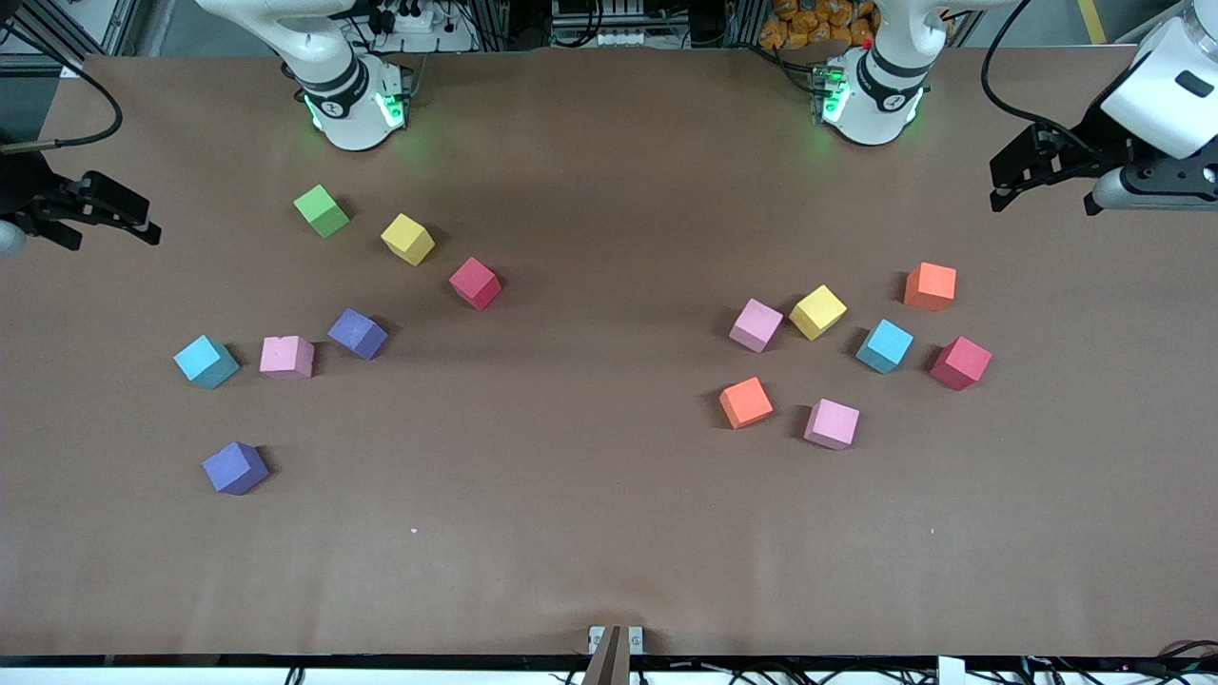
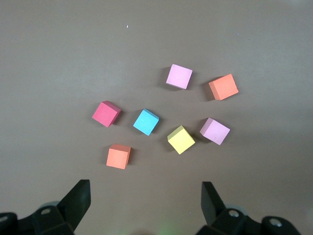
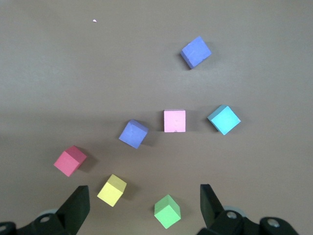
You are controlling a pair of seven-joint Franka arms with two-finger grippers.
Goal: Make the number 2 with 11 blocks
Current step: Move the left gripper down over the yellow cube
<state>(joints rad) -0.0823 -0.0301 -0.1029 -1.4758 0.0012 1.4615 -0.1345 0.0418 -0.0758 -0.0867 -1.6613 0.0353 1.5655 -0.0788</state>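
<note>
we see the right gripper (image 1: 119,224) hanging over the table's (image 1: 590,533) edge at its own arm's end, jaws apart, holding nothing. the blocks sit scattered: seven near it with a green cube (image 1: 322,210), seven (image 1: 845,352) toward the left arm's end. the left gripper (image 1: 1013,185) waits there too, jaws apart, holding nothing.

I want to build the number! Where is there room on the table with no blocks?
The brown table is bare in the middle, between the red block and the pink block, and all along the camera edge. It is crowded in the two clusters, one near each arm's end. The left gripper and right gripper wait open.
</note>
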